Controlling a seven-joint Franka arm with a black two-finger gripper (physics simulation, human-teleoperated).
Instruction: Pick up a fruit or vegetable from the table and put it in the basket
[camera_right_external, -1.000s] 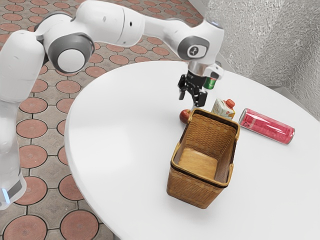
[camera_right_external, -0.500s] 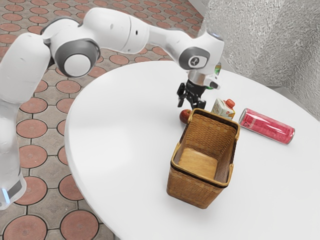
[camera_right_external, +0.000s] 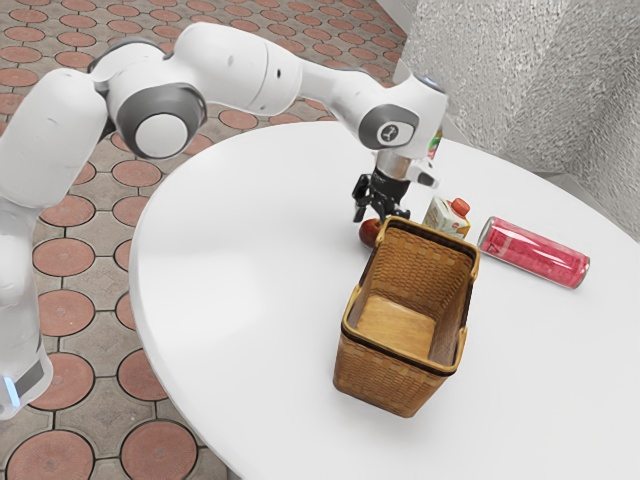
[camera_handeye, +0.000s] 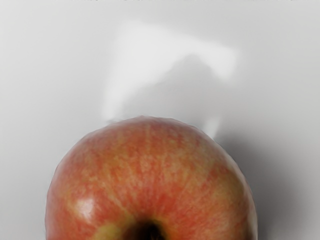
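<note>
Pre-grasp, gripper (camera_right_external: 381, 215) open above apple (camera_right_external: 369, 233).
Apple on table (camera_right_external: 230, 320), at exterior view's left of basket's (camera_right_external: 382, 375) far end; next: likely lower, straddle fruit, close, avoid basket.

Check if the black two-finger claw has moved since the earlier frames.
Yes, down: in the exterior view the claw has dropped closer to the shiny red apple, which hasn't shifted beside the brown wicker basket.

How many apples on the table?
1: the apple beside the basket, just under the gripper. Any behind the basket or arm could be hidden.
</note>
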